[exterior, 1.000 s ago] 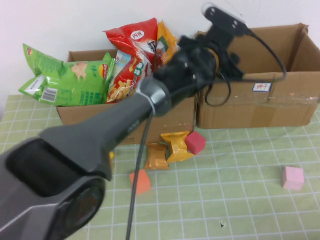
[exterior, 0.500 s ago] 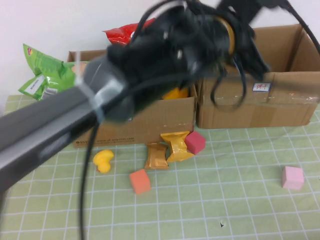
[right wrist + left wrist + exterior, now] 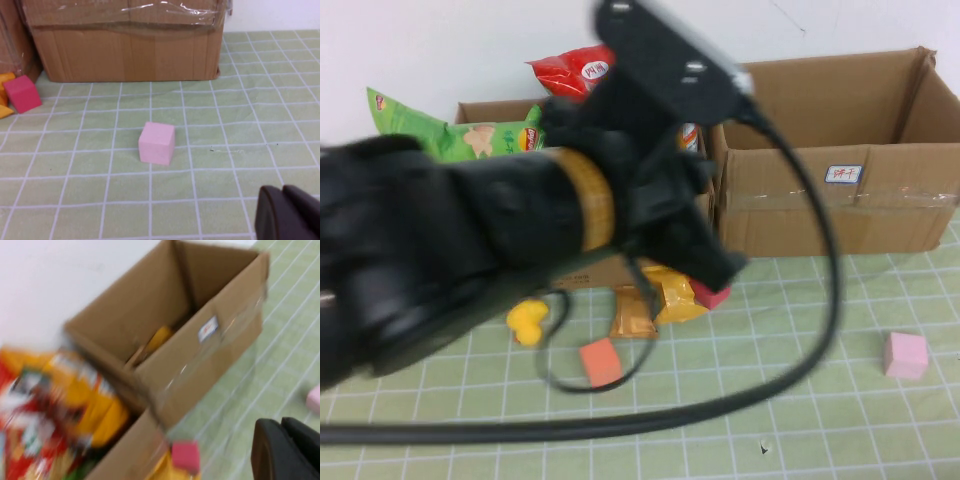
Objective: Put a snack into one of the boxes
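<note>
Two open cardboard boxes stand at the back. The left box [image 3: 500, 112] is full of snack bags [image 3: 470, 140]. The right box [image 3: 840, 200] holds a yellow packet [image 3: 159, 337], seen in the left wrist view. Orange and yellow snack packets [image 3: 635, 312] lie on the mat before the left box. My left gripper [image 3: 715, 265] hangs in front of the left box above these packets; in its wrist view [image 3: 287, 450] it is shut and empty. My right gripper [image 3: 287, 212] shows only in its wrist view, shut and empty, well above the mat near a pink cube [image 3: 157, 143].
A red cube [image 3: 712, 293], an orange cube [image 3: 601, 362], a yellow toy [image 3: 527, 321] and the pink cube [image 3: 905, 355] lie on the green checked mat. My left arm and its cable fill much of the high view. A white wall stands behind the boxes.
My left arm has swung from above the right box back and up. Its gripper now hangs in front of the left box. The things on the mat have not moved.
</note>
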